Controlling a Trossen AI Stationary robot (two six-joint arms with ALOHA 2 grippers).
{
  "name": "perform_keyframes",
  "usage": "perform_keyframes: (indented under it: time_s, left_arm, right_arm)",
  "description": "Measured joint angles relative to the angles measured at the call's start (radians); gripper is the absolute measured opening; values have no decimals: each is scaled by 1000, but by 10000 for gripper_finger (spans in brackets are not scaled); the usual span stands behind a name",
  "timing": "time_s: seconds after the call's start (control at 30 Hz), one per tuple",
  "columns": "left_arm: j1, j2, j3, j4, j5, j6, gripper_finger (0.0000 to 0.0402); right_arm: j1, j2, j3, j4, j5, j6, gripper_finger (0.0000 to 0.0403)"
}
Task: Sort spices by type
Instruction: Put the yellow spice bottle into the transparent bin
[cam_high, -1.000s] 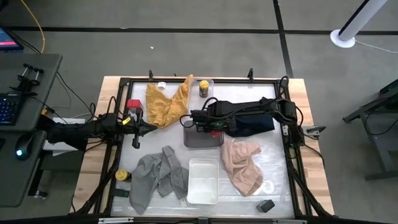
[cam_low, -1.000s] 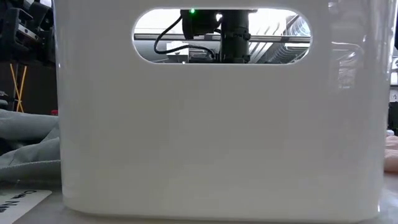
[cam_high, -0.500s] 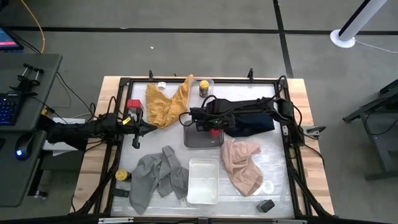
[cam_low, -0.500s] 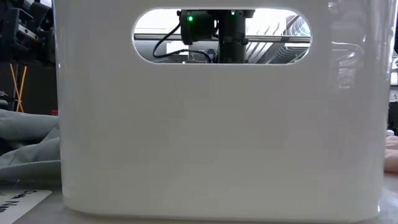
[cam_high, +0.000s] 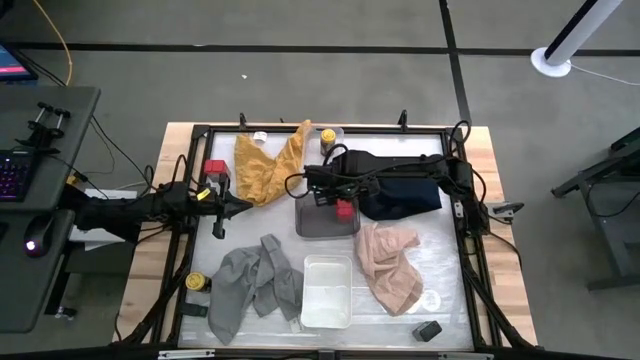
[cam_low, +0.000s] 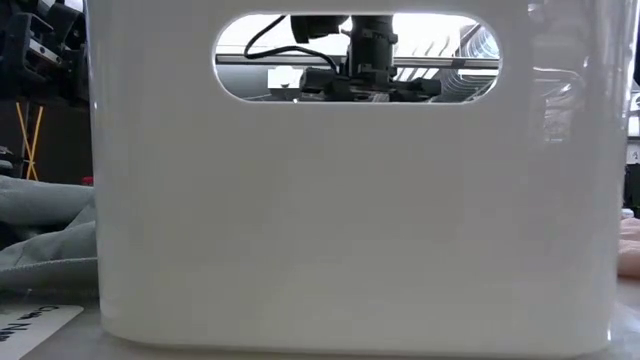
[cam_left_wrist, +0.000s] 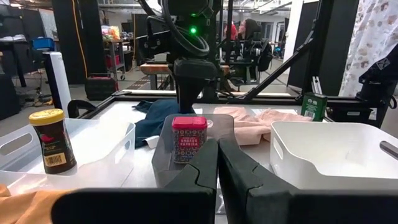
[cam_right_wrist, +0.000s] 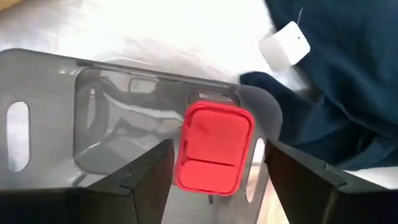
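One red tin (cam_high: 344, 209) stands upright on the floor of the grey tray (cam_high: 310, 228), red lid up (cam_right_wrist: 214, 146). My right gripper (cam_high: 328, 192) hangs open just above it, one finger on either side (cam_right_wrist: 217, 148), touching nothing. The second red tin (cam_high: 214, 168) stands at the table's left, beside my shut left gripper (cam_high: 225, 205). One yellow-lidded jar (cam_high: 327, 137) stands in the clear far tray. The other jar (cam_high: 195, 283) is at the near left corner. One black tin (cam_high: 428, 329) lies near right; I cannot see a second.
Yellow cloth (cam_high: 265, 165), navy cloth (cam_high: 405, 195), pink cloth (cam_high: 390, 260) and grey cloth (cam_high: 250, 280) lie around the grey tray. A white tray (cam_high: 327, 290) sits near the front edge; its wall (cam_low: 350, 220) fills the low view, and its handle slot shows the right gripper (cam_low: 360, 80).
My right gripper has risen and drawn back a little toward the far edge, off the red tin. The tin, covered by the gripper before, now stands exposed in the grey tray. The left arm has kept still.
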Motion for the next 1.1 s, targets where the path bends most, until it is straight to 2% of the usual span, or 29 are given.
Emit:
perform_keyframes:
  time_s: [0.27, 0.47, 0.53, 0.67, 0.87, 0.93, 1.0, 1.1]
  left_arm:
    - [0, 0, 0, 0, 0, 0, 0]
    - [0, 0, 0, 0, 0, 1, 0]
    - [0, 0, 0, 3, -7, 73, 0]
    - [0, 0, 0, 17, -31, 266, 0]
    - [0, 0, 0, 16, -31, 312, 0]
    - [0, 1, 0, 36, -25, 251, 0]
    - [-2, 2, -1, 123, -17, -2, 0]
    - [0, 18, 2, 322, -104, -333, 0]
  right_arm:
    - [37, -61, 0, 3, 87, -73, 248]
    - [119, -157, 0, -159, 152, -75, 248]
    - [148, -179, 0, -217, 161, -54, 248]
    - [200, -224, -48, -208, 154, -44, 248]
    - [269, -325, -192, -210, 147, 61, 248]
    - [298, -370, -245, -210, 146, 95, 248]
    - [334, -424, -307, -210, 144, 143, 248]
    - [391, -517, -426, -196, 144, 238, 248]
